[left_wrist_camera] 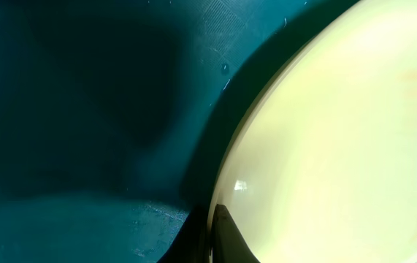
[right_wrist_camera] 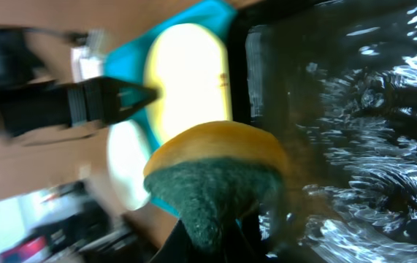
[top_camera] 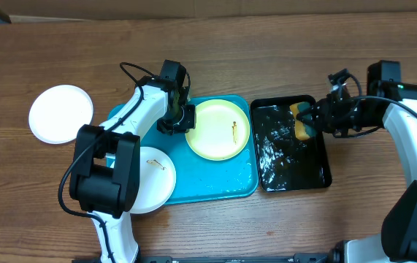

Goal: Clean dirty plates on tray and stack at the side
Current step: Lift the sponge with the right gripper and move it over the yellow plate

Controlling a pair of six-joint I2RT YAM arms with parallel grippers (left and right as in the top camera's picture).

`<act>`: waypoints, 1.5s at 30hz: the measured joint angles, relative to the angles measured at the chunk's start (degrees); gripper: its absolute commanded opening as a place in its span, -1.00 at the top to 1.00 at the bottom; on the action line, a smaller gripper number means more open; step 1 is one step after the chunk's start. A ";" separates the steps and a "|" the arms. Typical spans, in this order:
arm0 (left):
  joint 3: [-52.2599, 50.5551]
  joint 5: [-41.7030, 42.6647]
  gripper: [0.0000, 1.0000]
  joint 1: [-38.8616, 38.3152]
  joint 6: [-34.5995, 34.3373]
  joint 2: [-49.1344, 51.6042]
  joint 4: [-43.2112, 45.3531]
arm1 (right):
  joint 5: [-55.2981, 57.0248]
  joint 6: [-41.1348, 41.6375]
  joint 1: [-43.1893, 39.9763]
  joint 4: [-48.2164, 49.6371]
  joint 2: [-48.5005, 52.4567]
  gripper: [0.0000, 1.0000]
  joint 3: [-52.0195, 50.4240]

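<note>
The pale yellow-green plate (top_camera: 219, 129) lies on the turquoise tray (top_camera: 226, 179) with a small dark smudge near its right side. My left gripper (top_camera: 181, 119) is shut on the plate's left rim (left_wrist_camera: 226, 190). A white plate (top_camera: 153, 179) with a small smudge lies at the tray's left edge, partly under the left arm. Another white plate (top_camera: 60, 113) sits on the table at the far left. My right gripper (top_camera: 309, 120) is shut on a yellow-and-green sponge (right_wrist_camera: 215, 175) over the black tray (top_camera: 288, 157).
The black tray holds water (right_wrist_camera: 369, 131) and stands right of the turquoise tray, touching it. Bare wooden table (top_camera: 266, 58) lies behind both trays and at the front right.
</note>
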 measured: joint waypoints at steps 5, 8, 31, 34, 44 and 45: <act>0.00 -0.11 0.92 0.00 -0.02 0.00 0.28 | 13.05 6.47 3.91 3.26 0.00 0.93 0.00; 0.00 -0.13 0.92 0.00 -0.02 0.00 0.31 | 23.15 11.06 7.19 4.31 0.00 0.93 0.00; 0.13 -4.07 0.83 0.00 -10.03 -0.04 -2.47 | 36.83 20.83 14.91 3.04 0.00 0.93 0.00; 0.15 -5.33 0.62 0.00 -11.06 -0.04 -3.10 | 36.81 20.92 14.91 2.99 0.00 0.93 0.00; 0.11 -7.21 0.92 0.02 -5.75 -0.07 -2.23 | 36.81 17.81 14.91 3.32 0.00 0.93 0.00; 0.15 -7.21 0.92 0.00 -5.46 -0.15 -2.12 | 36.28 17.35 14.91 3.43 0.00 0.93 0.00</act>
